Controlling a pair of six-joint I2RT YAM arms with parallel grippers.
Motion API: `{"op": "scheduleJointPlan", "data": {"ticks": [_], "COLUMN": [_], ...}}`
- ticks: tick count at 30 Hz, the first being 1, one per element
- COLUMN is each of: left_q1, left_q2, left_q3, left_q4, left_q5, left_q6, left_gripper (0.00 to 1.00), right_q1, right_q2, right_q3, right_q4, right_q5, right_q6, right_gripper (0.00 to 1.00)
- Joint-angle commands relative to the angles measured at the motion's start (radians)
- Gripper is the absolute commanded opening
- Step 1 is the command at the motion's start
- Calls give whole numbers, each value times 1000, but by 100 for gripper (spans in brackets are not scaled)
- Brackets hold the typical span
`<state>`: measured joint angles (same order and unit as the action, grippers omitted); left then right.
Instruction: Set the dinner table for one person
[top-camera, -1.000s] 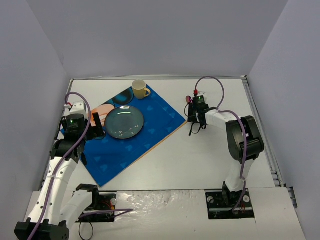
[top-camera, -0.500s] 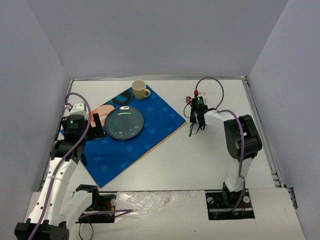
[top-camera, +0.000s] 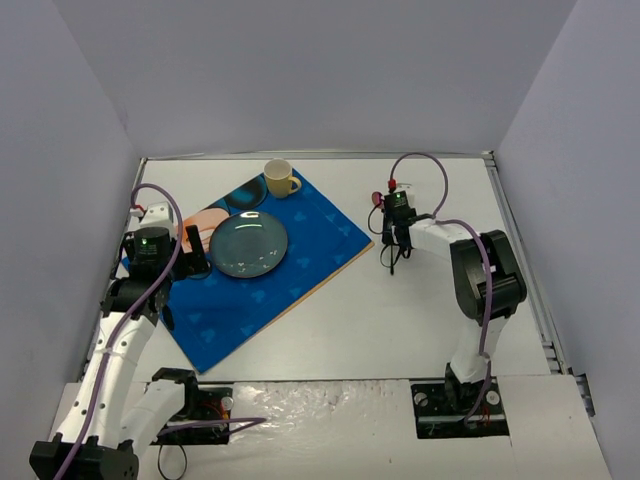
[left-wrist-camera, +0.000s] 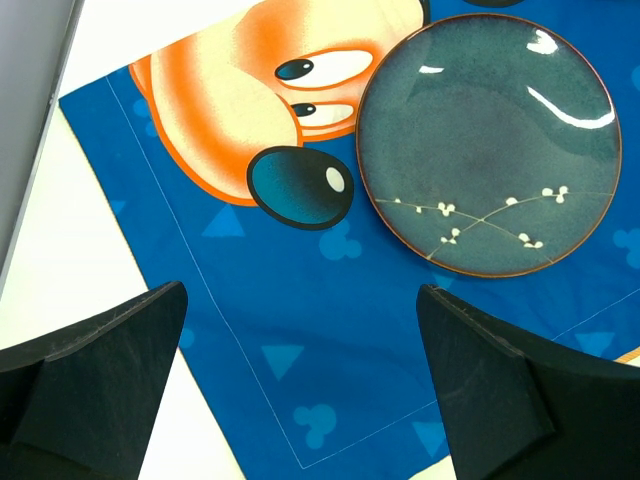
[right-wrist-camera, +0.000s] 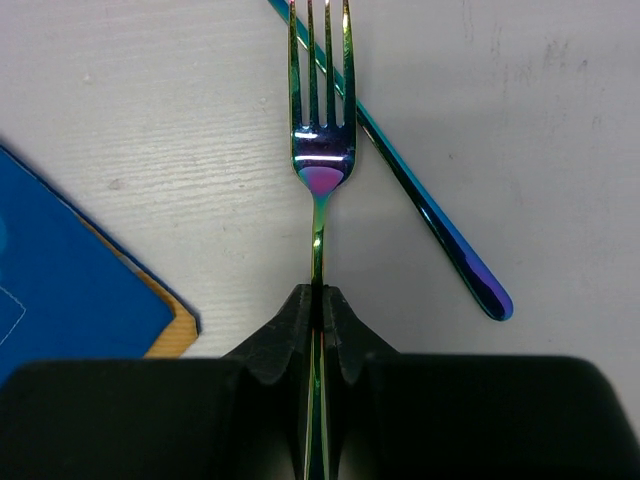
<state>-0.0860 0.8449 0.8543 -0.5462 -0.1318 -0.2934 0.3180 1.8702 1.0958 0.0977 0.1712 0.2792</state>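
Note:
My right gripper (right-wrist-camera: 318, 292) is shut on the handle of an iridescent fork (right-wrist-camera: 321, 150), tines pointing away, over the white dinner table (top-camera: 400, 320) just right of the blue placemat's corner (right-wrist-camera: 70, 290). In the top view it hangs by that corner (top-camera: 392, 243). A second iridescent utensil handle (right-wrist-camera: 440, 225) lies on the table under the fork. My left gripper (left-wrist-camera: 300, 390) is open and empty above the placemat's left part (top-camera: 190, 255), near the dark blue plate (left-wrist-camera: 490, 140), also in the top view (top-camera: 248, 244).
A yellow cup (top-camera: 279, 178) stands on the far corner of the blue cartoon placemat (top-camera: 260, 290). A small red object (top-camera: 377, 199) lies on the table behind the right gripper. Grey walls enclose the table on three sides.
The right gripper has shifted slightly with the fork, now hanging more upright beside the placemat's corner. The left arm has not moved.

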Motion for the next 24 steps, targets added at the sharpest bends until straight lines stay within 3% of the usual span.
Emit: {"op": "scheduleJointPlan", "data": {"ticks": [1, 5, 10, 17, 24], "left_q1": [-6, -6, -6, -6, -6], "left_q2": [0, -22, -101, -172, -244], "left_q3": [70, 109, 167, 303, 341], "left_q4": [11, -32, -117, -284, -351], "left_q5": [-6, 8, 47, -7, -50], "left_q6": [-10, -35, -96, -60, -58], "left_gripper": [97, 97, 97, 97, 97], "right_q1": [65, 137, 323, 552, 719], "right_q2": [-167, -225, -215, -40, 125], "right_q3": [56, 106, 204, 396, 537], "right_q4": [-22, -43, -46, -23, 29], "right_q5": [-16, -74, -150, -197, -197], "right_q6": [-60, -65, -25, 20, 76], "right_gripper": [0, 0, 0, 0, 0]}}
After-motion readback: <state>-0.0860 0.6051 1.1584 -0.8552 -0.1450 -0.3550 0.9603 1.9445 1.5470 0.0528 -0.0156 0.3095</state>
